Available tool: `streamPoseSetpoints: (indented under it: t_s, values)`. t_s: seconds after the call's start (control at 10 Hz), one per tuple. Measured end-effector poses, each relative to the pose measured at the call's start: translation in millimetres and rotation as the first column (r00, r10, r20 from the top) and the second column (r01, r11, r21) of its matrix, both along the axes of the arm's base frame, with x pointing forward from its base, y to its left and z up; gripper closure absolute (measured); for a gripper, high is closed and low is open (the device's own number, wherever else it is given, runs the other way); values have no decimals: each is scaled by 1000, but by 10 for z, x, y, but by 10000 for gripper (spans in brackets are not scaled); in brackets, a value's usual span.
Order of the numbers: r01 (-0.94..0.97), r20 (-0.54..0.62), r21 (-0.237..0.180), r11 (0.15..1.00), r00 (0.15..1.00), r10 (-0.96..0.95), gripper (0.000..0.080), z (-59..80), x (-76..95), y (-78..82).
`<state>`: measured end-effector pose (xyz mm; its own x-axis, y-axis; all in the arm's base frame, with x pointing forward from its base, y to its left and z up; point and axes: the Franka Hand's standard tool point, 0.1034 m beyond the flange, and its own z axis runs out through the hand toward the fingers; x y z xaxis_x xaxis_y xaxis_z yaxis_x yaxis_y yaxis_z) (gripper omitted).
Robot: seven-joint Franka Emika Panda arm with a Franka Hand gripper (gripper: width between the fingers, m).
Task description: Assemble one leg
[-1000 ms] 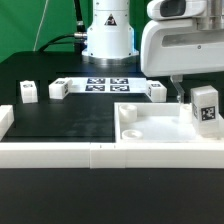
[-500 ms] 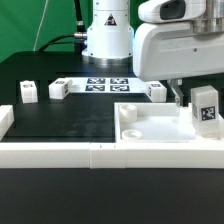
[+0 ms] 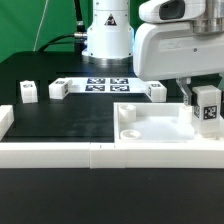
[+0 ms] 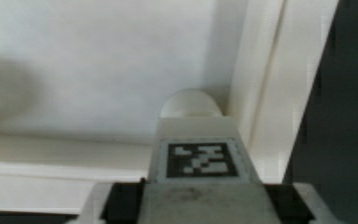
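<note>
My gripper (image 3: 203,94) is shut on a leg (image 3: 208,108), a small white post with a black-and-white tag. It holds the leg upright over the near right corner of the large white tray-like piece (image 3: 150,128), at the exterior view's right. In the wrist view the leg (image 4: 201,145) sits between my two dark fingers (image 4: 130,202), its rounded end pointing at the tray's floor beside the raised side wall (image 4: 265,70). Whether the leg touches the tray I cannot tell.
Three more small white legs lie on the black table: two at the exterior view's left (image 3: 27,92) (image 3: 58,88) and one behind the tray (image 3: 157,91). The marker board (image 3: 100,84) lies at the back. A white rail (image 3: 50,152) runs along the front edge.
The arm's body swung toward the exterior view's left, and the gripper shifted slightly toward the left. The gripper has closed on the leg.
</note>
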<state>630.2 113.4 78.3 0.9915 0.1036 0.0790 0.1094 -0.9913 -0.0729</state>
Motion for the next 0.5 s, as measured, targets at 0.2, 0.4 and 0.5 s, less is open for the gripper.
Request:
streamPoseSetpoints:
  t_s: [0.2,0.4,0.5]
  values:
    - [128,-10,20,992,992,-127,509,-11,-6,12]
    - [400,-26,63,914,917,-399,509,-18,-2,31]
    - [487,-38,67,871,874,-485,509,-18,-5,41]
